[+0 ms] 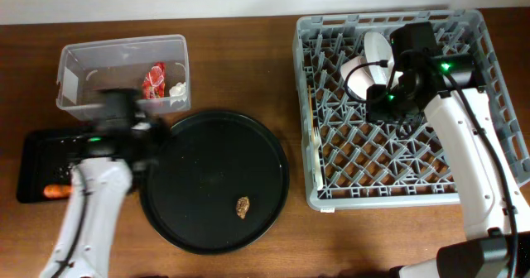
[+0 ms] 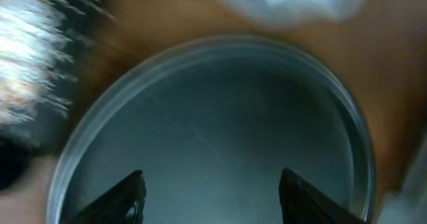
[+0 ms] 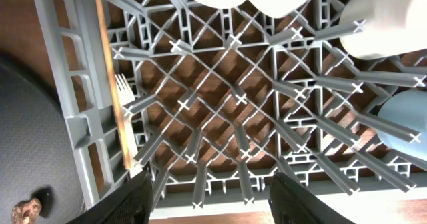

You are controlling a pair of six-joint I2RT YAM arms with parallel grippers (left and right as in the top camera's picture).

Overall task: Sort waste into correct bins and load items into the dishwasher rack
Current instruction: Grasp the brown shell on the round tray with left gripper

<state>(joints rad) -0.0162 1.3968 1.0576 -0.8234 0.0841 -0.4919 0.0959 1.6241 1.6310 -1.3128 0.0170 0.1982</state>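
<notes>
Wooden table (image 1: 286,245), brown lump (image 1: 243,207) on round tray (image 1: 207,154) — rack (image 1: 389,199) beside

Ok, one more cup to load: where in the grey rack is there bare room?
Free: most of the near half of the large square grey plastic rack, bare lattice right of the white plastic fork and thin wooden chopstick at its left wall. Crowded: farther back, by the right gripper, with the small white cup and white bowl, and at the near half's right side, with the small pale-blue cup.

Lab tabletop (image 1: 240,63) with dishwasher rack (image 1: 389,198)
</notes>
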